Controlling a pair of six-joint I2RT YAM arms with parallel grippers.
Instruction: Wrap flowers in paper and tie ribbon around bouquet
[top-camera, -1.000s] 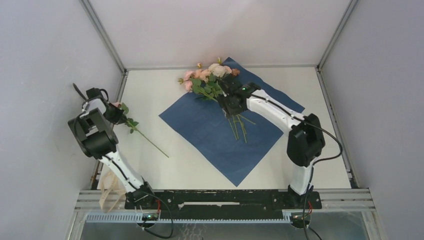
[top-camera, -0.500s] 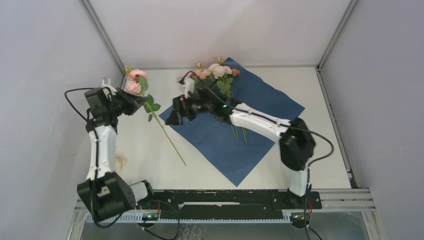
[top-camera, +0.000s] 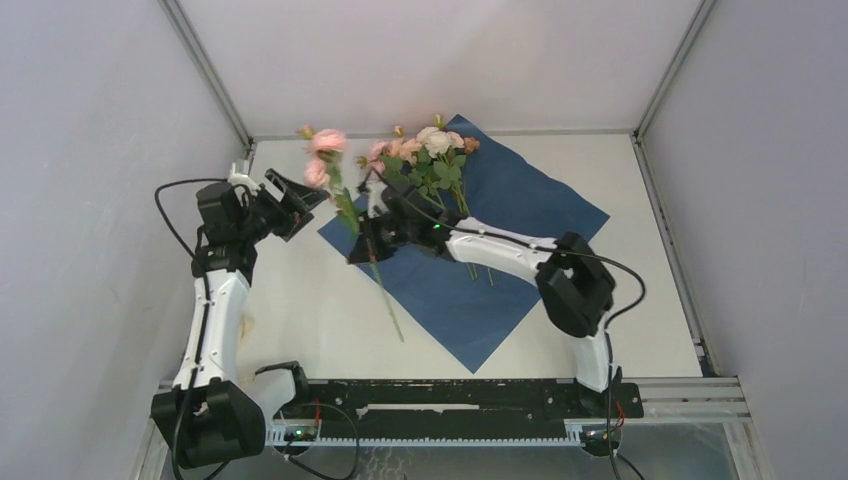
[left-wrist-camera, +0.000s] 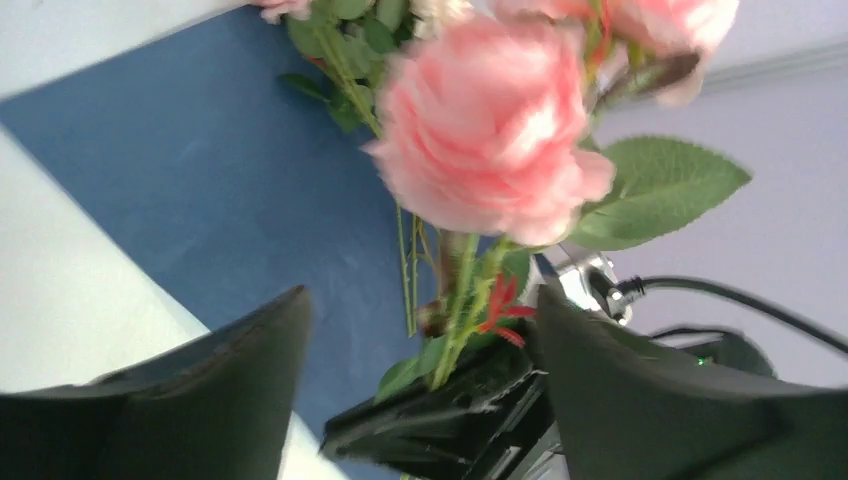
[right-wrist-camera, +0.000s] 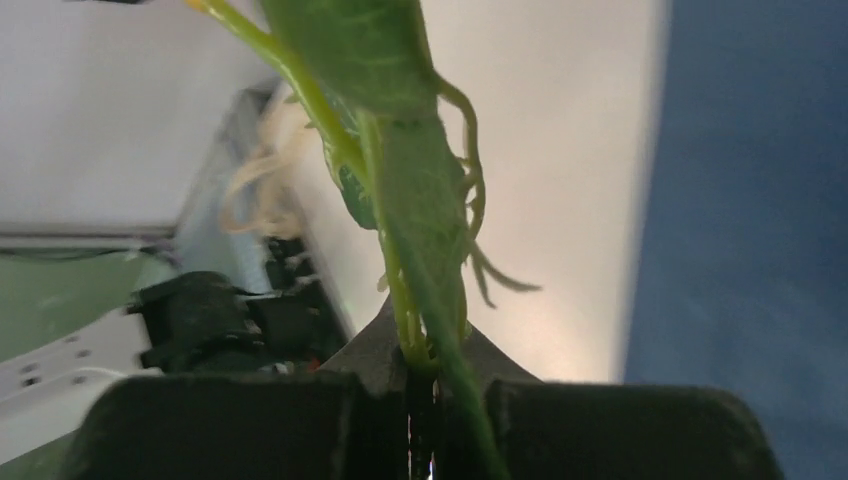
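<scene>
While the right gripper clamps the pink rose by its stem near the paper edge, the left gripper stands wide open beside the bloom

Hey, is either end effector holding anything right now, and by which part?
The right end effector grips the single pink rose by its green stem, below the leaves. The left end effector is open, holding nothing.
</scene>
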